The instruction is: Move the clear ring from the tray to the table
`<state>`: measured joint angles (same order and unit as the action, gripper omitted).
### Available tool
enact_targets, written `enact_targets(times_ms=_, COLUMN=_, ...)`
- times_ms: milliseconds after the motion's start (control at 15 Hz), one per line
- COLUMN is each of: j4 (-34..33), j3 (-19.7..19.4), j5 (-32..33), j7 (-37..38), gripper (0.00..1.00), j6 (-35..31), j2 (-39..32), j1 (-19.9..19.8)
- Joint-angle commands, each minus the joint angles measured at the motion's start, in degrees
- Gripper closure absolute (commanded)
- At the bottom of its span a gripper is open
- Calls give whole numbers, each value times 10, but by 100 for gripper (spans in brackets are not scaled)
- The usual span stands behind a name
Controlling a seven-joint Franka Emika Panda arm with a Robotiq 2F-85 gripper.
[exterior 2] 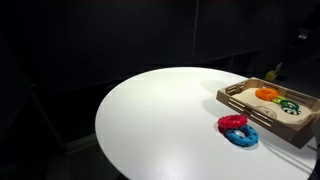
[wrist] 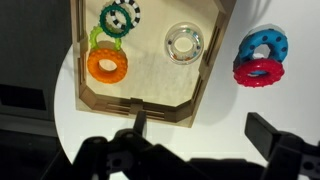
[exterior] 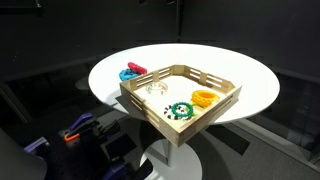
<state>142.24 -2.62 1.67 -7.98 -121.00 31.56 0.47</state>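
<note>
The clear ring (wrist: 185, 43) lies flat on the floor of the light-wood tray (wrist: 140, 105), near its right wall in the wrist view. It shows faintly in an exterior view (exterior: 155, 88). The tray stands on the round white table (exterior: 250, 80). My gripper (wrist: 205, 135) is open and empty. It hangs high above the table, over the tray's near edge, with one finger over the tray wall and one over bare table. The ring is well apart from both fingers. The gripper shows dimly in only one exterior view.
In the tray also lie an orange-yellow ring (wrist: 107, 65), a light green ring (wrist: 103, 40), a dark green ring and a black-and-white striped ring. A red ring (wrist: 260, 72) and a blue ring (wrist: 263, 45) lie together on the table beside the tray.
</note>
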Motion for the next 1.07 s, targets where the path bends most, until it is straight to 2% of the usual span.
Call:
enact_targets(times_ms=0, j4=-8, j3=-5, j5=3, j7=9, gripper=0, j6=0, j2=-47, j1=-11)
enact_targets(times_ms=400, j4=16, j3=-5, j5=8, j7=14, gripper=0, j6=-48, j2=-97, j1=-22)
enact_targets(times_ms=1000, j4=13, j3=-12, j5=-1, j7=2, gripper=0, j6=-56, j2=-103, j1=-22)
